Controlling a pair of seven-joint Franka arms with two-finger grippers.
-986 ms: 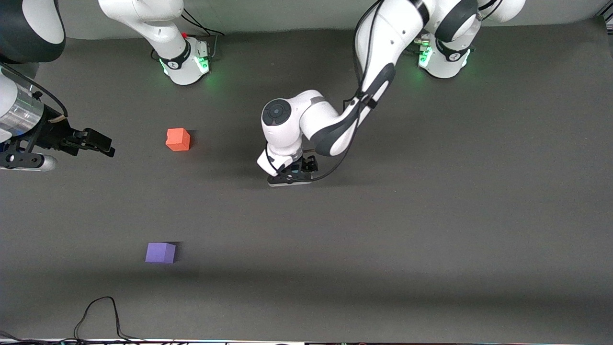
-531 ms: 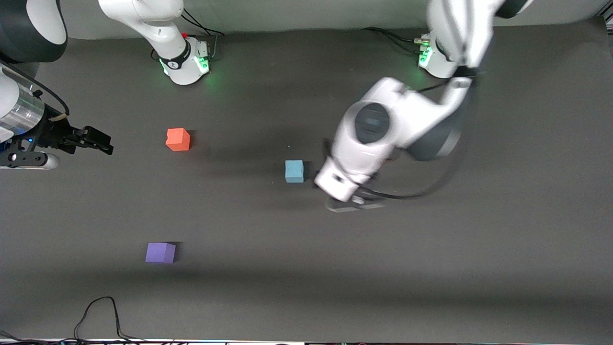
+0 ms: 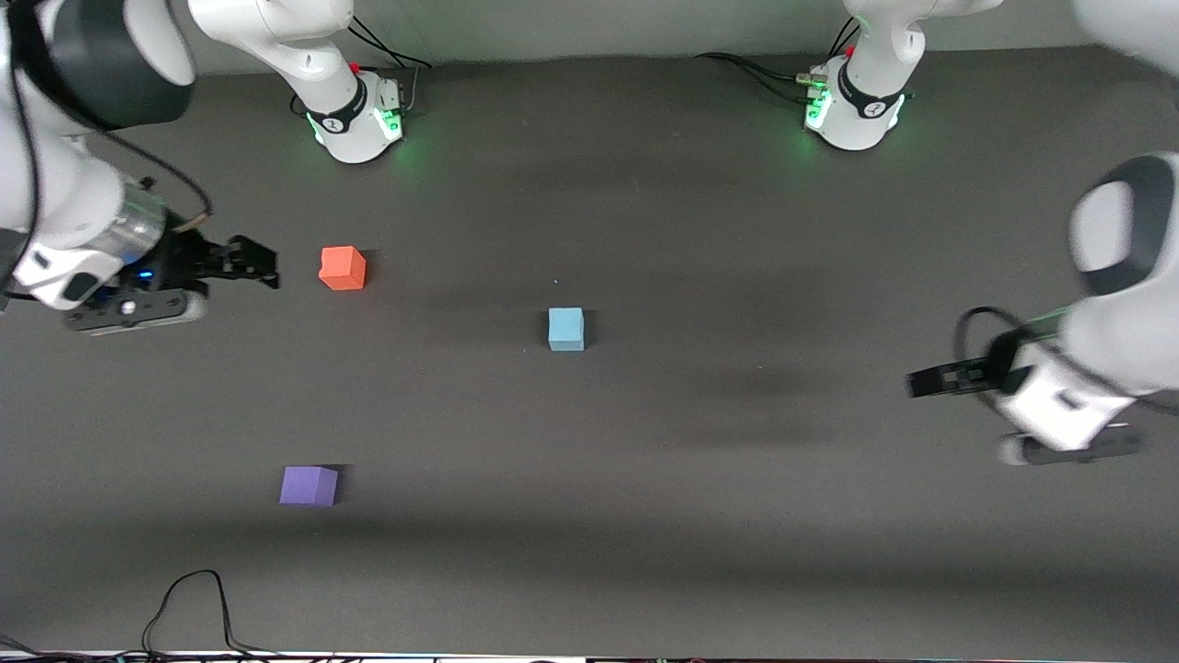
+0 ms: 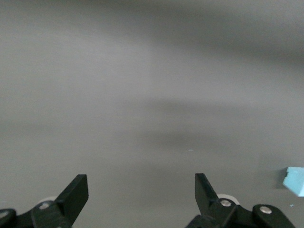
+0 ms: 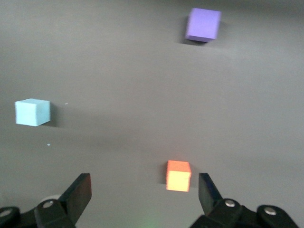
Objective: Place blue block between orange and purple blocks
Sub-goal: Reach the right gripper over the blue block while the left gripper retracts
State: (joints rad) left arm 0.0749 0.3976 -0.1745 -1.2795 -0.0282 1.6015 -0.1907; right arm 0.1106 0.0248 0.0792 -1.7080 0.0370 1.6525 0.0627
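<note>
The pale blue block (image 3: 566, 329) rests alone on the dark table mat near the middle. The orange block (image 3: 343, 268) and the purple block (image 3: 309, 485) lie toward the right arm's end, with the purple one nearer the front camera. My right gripper (image 3: 262, 265) is open and empty, over the mat beside the orange block. Its wrist view shows the orange block (image 5: 178, 175) just ahead of the right gripper (image 5: 144, 187), the blue block (image 5: 32, 112) and the purple block (image 5: 203, 24). My left gripper (image 3: 921, 382) is open and empty over bare mat toward the left arm's end. In the left wrist view the left gripper (image 4: 141, 187) frames bare mat, with the blue block (image 4: 295, 180) at the picture's edge.
The two arm bases (image 3: 355, 115) (image 3: 852, 106) stand along the table's edge farthest from the front camera. A black cable (image 3: 189, 603) loops on the mat at the nearest edge, near the purple block.
The left gripper let go of the blue block and swung away toward its own end of the table. The right gripper moved closer to the orange block.
</note>
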